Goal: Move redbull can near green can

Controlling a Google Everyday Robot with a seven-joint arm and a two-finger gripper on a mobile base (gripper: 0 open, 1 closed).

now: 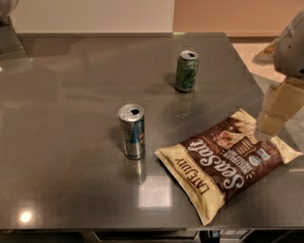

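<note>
The pale gripper hangs by the brown chip bag's far corner. It is open. The slim silver-blue redbull can stands upright well to its left, past the bag, with the dark green can farther back.

1. The claw hangs at the right edge over the far end of the snack bag. The arm above it is cut off by the frame, and whether the claw touches the bag cannot be told.
2. The bag's small print is too small to read.
3. The redbull can has a blurred label.
4. The pale markings on the green can are unreadable.
5. The bench runs out of frame at the left and right.
6. A pale rounded thing in the top-left corner is cut off and cannot be identified.
</note>
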